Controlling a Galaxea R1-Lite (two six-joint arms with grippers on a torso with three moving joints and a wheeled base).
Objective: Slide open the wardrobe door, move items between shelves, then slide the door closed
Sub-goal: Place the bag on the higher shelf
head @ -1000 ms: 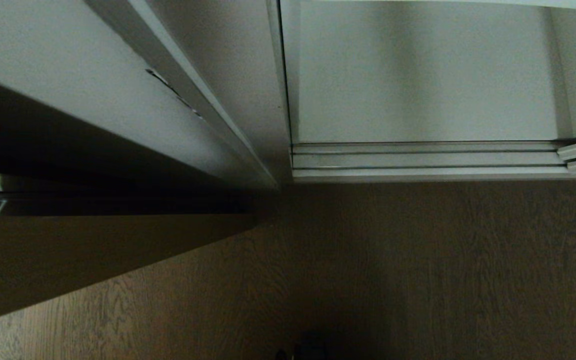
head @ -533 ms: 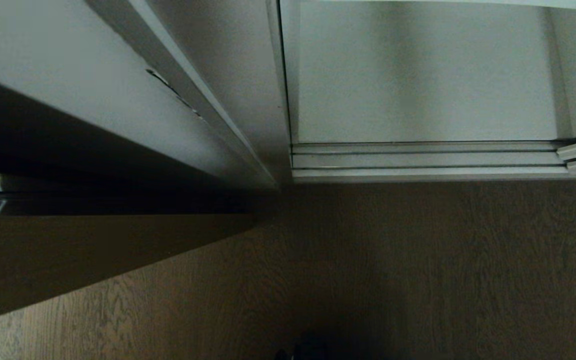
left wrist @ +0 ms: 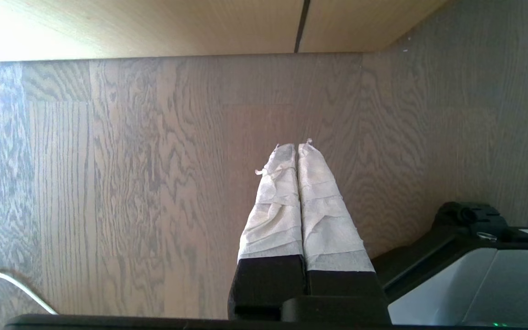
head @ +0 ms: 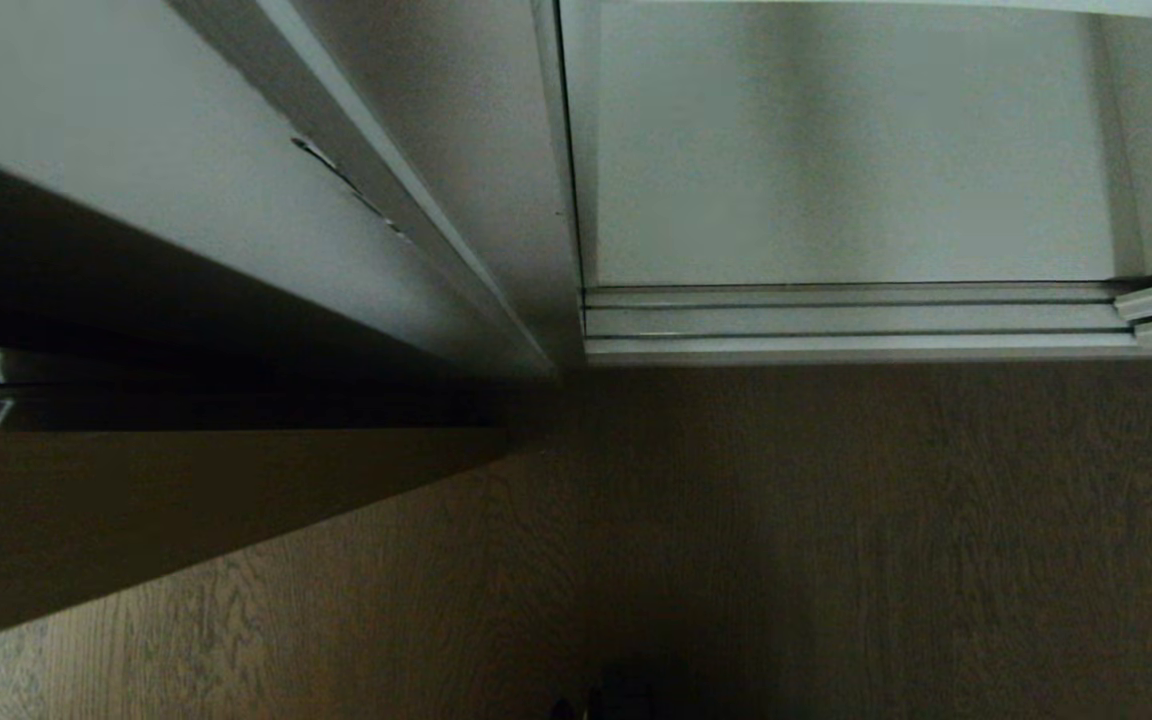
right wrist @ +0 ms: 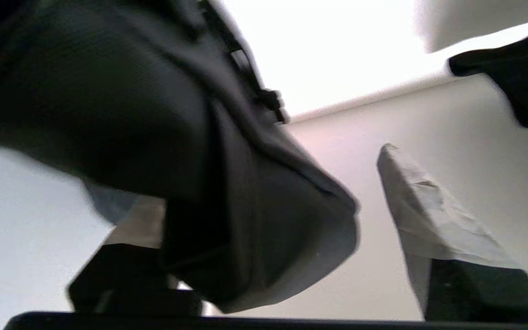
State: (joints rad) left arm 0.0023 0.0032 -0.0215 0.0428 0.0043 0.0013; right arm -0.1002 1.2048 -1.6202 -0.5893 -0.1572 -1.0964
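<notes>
Head view is looking down at the wood-grain floor [head: 836, 540] and the open white wardrobe compartment, where a bare white shelf [head: 836, 160] is sitting behind the silver bottom door track [head: 836, 320]. Neither arm is showing there.

Right wrist view is showing the right gripper [right wrist: 264, 238] with its jaws standing wide apart. One tape-wrapped finger [right wrist: 429, 220] is standing clear, apart from the cloth. The black fabric bundle [right wrist: 163, 137], with its strap and buckle, is lying across the other finger, hiding most of it, over a white board inside the wardrobe. Whether the bundle is resting on that board cannot be told.

Left wrist view is showing the left gripper [left wrist: 297, 149] pressed fully together, holding nothing, hanging above the floor beside the robot's base [left wrist: 475, 275].
</notes>
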